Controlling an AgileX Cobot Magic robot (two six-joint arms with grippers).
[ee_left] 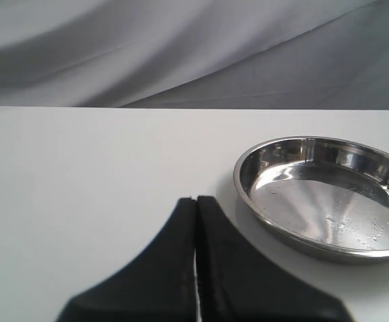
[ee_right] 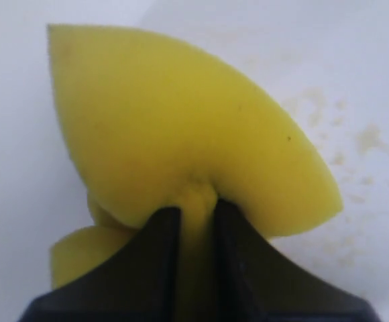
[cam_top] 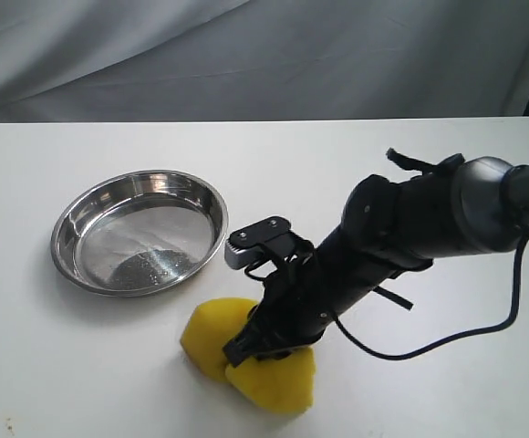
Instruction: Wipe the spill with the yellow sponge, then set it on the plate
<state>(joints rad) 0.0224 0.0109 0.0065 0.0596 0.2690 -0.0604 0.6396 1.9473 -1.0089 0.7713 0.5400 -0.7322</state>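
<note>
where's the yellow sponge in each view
Exterior view: the yellow sponge, lower middle, below the plate, pinched by the right gripper.
Left wrist view: not in it; only the plate and the shut left gripper.
Right wrist view: the yellow sponge fills the middle, squeezed between the jaws.
Shared landmarks: the plate links exterior and left wrist; the right gripper links exterior and right wrist.

Right arm [cam_top: 401, 228] black, grey joint [cam_top: 483, 192]; black cable [cam_top: 447, 342] looped; left pincer [ee_left: 196, 204] matte black wedges.
</note>
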